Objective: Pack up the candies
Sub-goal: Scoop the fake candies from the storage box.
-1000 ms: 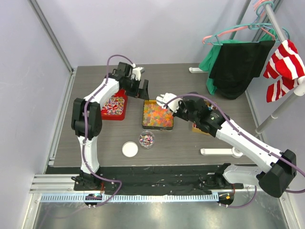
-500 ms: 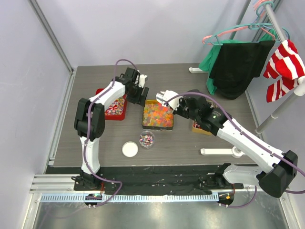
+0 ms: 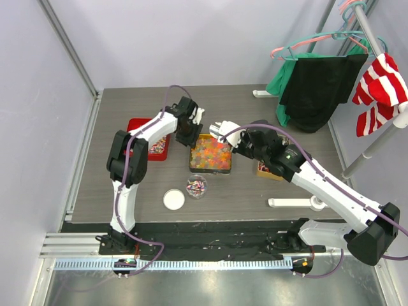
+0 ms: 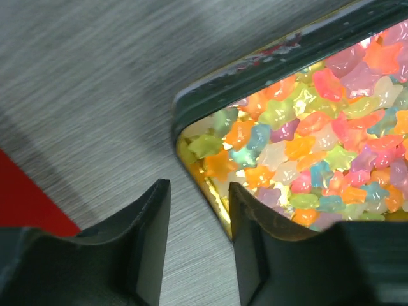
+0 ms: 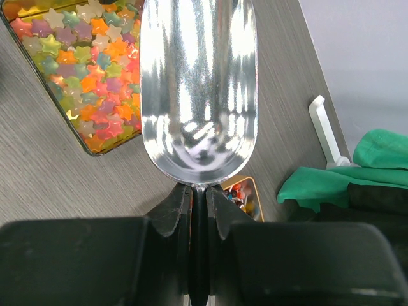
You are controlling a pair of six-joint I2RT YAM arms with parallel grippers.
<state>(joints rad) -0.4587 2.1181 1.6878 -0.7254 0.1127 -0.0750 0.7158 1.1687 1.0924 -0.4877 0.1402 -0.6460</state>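
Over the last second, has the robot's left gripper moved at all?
Yes. The left gripper has moved down and now sits at a corner of the tin.

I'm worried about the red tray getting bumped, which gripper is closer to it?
Left. The left gripper hangs at a corner of the tin, beside the red tray; the right gripper, holding a scoop, is past the tin's other side.

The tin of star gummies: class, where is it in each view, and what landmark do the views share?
Top external: tin near picture centre.
Left wrist: its corner, upper right.
Right wrist: top left, beside scoop.
Shared landmark: grey woodgrain table.
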